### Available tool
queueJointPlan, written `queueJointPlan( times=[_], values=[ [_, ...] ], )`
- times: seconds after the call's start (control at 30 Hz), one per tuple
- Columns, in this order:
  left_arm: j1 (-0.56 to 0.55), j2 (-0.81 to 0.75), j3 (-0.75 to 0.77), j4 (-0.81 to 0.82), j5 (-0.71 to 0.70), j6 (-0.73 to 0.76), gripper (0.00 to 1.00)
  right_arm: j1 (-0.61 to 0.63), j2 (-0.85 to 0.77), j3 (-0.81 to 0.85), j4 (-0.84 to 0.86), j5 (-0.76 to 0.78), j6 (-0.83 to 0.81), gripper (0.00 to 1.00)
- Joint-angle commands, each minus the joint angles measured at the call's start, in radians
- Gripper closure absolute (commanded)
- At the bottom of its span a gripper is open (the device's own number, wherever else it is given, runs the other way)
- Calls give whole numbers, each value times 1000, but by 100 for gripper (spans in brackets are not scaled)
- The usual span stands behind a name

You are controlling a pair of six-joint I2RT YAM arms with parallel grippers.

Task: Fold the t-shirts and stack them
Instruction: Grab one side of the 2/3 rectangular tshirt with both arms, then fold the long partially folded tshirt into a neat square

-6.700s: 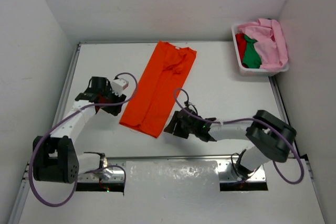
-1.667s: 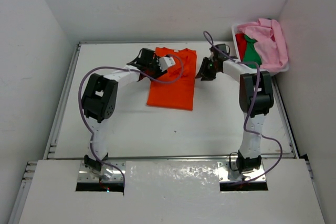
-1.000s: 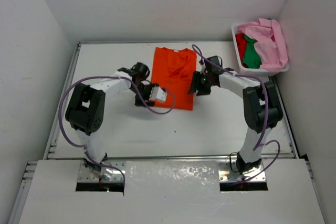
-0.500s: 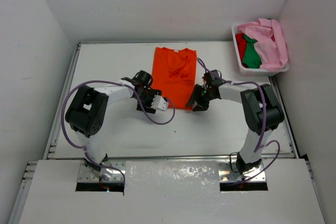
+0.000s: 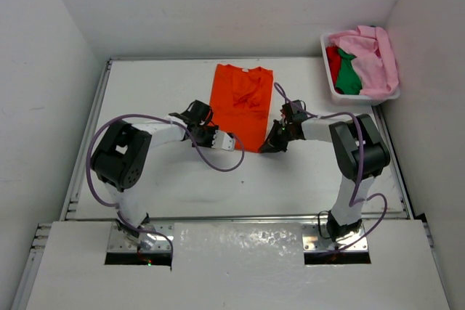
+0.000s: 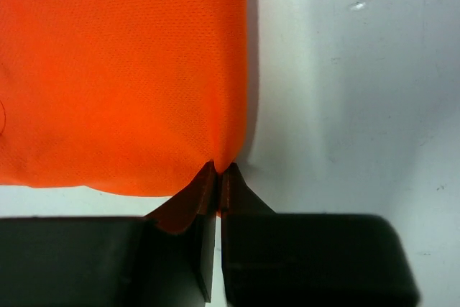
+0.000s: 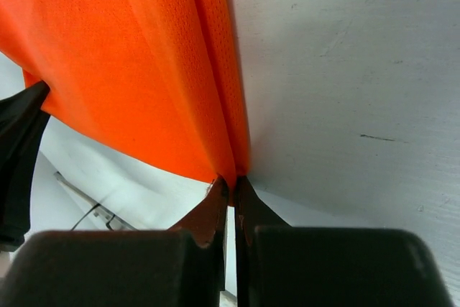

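The orange t-shirt (image 5: 241, 103) lies folded in half on the white table, collar at the far end. My left gripper (image 5: 216, 139) is shut on its near left corner, and the left wrist view shows that gripper (image 6: 219, 170) pinching the edge of the orange fabric (image 6: 122, 70). My right gripper (image 5: 268, 146) is shut on the near right corner; in the right wrist view its tips (image 7: 231, 181) clamp the layered orange hem (image 7: 129, 55). The pink t-shirt (image 5: 374, 59), green t-shirt (image 5: 349, 74) and red t-shirt (image 5: 333, 59) sit crumpled in the basket.
A white basket (image 5: 336, 96) stands at the table's far right corner against the wall. Bare white table (image 5: 145, 92) stretches left of the shirt and toward the arm bases. White walls enclose the table on three sides.
Both grippers came down from the shirt's far end to its near corners, then went from open to shut on the fabric. The shirt stays folded in half.
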Motion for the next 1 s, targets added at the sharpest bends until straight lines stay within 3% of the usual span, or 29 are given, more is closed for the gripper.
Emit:
queueJointPlan(
  times=[0.0,0.2,0.47,0.73,0.87,0.97],
  values=[
    [-9,-13,23,22,-14,-73,100,-9,2,-4,-12,34,-44,100],
    [-23,-68,17,-60,-47,-121,100,-9,-48,2,-96,3,-161,100],
    [-141,-283,-93,-231,-68,-271,100,76,-278,-119,-286,-14,-313,100],
    [-273,-594,-181,-467,-41,-432,100,178,-605,-223,-547,58,-336,100],
    [-348,-683,-162,-560,-24,-523,100,270,-783,-202,-644,87,-288,100],
    [-385,-726,-97,-651,21,-576,100,316,-820,-165,-716,86,-256,100]
  ],
)
